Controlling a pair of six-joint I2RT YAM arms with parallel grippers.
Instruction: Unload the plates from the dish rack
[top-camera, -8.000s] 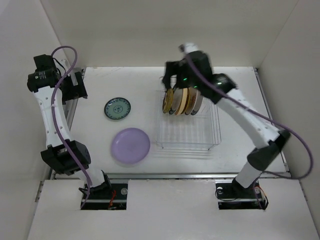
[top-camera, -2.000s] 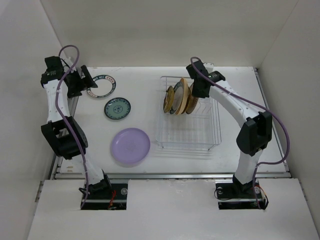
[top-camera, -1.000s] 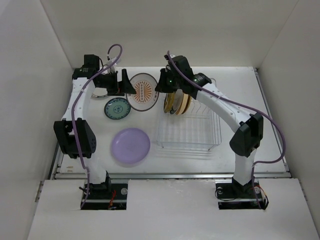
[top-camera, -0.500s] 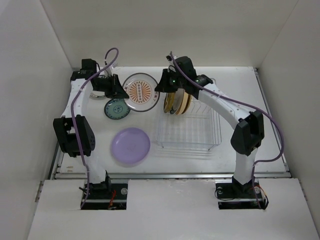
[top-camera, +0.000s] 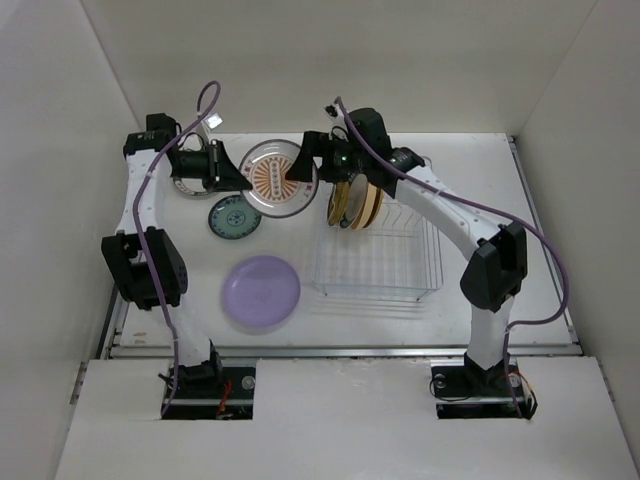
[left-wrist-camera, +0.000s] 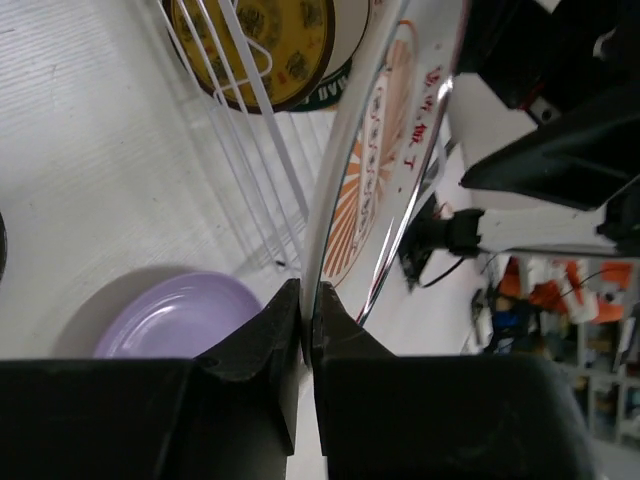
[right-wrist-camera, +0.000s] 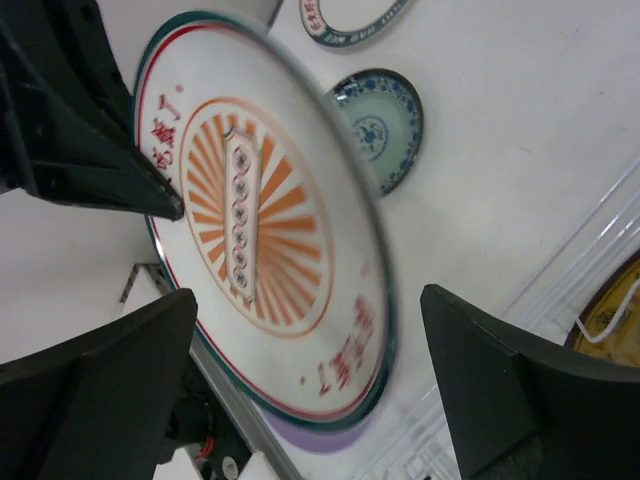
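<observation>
The white plate with the orange sunburst (top-camera: 278, 178) hangs tilted in the air left of the dish rack (top-camera: 400, 262). My left gripper (top-camera: 243, 178) is shut on its rim (left-wrist-camera: 308, 305). My right gripper (top-camera: 303, 166) stands open at the plate's right edge, its fingers wide on both sides of the plate (right-wrist-camera: 260, 210) and off it. About four plates (top-camera: 352, 203) stand upright in the rack's far slots, the brown-and-yellow one (left-wrist-camera: 265, 45) at the left end. The lavender plate (top-camera: 261, 291) and the teal plate (top-camera: 234, 216) lie flat on the table.
A white plate with a dark patterned rim (top-camera: 186, 184) lies at the far left, partly under my left arm. The rack's near slots (top-camera: 375, 265) hold nothing. White walls close in the table on three sides.
My right gripper has opened and let go of the sunburst plate. My left gripper has shut on its rim and drawn it slightly to the left.
</observation>
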